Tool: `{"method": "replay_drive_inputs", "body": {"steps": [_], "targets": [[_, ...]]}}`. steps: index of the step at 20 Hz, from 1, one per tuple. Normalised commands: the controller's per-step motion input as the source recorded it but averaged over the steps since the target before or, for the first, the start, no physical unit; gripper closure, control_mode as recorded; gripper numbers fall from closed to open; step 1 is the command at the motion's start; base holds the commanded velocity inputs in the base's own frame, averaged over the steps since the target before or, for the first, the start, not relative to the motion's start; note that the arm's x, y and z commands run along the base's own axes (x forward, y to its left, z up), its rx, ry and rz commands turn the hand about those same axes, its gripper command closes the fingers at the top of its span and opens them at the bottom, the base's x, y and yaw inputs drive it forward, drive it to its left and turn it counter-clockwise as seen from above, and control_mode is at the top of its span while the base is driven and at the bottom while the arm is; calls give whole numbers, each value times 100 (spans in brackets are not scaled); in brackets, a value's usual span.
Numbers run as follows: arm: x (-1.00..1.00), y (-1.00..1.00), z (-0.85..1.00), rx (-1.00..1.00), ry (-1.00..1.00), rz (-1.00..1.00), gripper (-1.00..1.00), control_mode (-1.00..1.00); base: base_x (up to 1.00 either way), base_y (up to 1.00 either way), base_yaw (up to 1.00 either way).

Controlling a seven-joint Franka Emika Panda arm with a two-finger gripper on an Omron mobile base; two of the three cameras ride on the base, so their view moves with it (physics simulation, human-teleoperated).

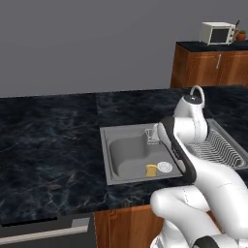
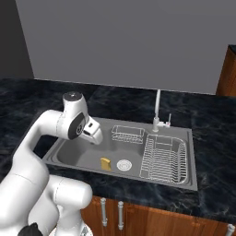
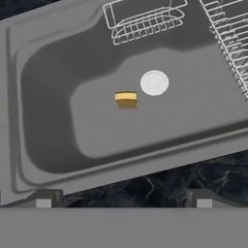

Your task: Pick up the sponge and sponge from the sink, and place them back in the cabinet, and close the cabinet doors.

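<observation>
One sponge (image 3: 126, 99), yellow with a darker face, stands on edge on the floor of the grey steel sink (image 3: 9, 97), just left of the round white drain (image 3: 154, 82). The base views show this sponge (image 1: 151, 170) (image 2: 106, 164) in the basin's near half. My gripper (image 3: 123, 202) hangs above the sink's near rim, looking down into the basin, fingers wide open with nothing between them. In the right base view the gripper (image 2: 96, 136) hovers over the basin's left end, well above the sponge. The cabinet and its doors are in view below the sink.
A small wire basket (image 2: 127, 134) sits at the basin's back wall, a ridged draining rack (image 2: 165, 159) fills the sink's right side, and a faucet (image 2: 157, 110) rises behind. Dark marble counter (image 1: 48, 145) surrounds the sink. A microwave (image 1: 218, 33) stands on a far wooden unit.
</observation>
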Motion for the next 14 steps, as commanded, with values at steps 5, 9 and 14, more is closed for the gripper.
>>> {"method": "replay_drive_inputs", "body": {"steps": [5, 9, 14], "targets": [[8, 0, -18, 0, 7, 0, -100, -100, 0, 0, 0], [9, 0, -20, 0, 7, 1, -100, -100, 0, 0, 0], [1, 0, -20, 0, 7, 2, -100, -100, 0, 0, 0]]}}
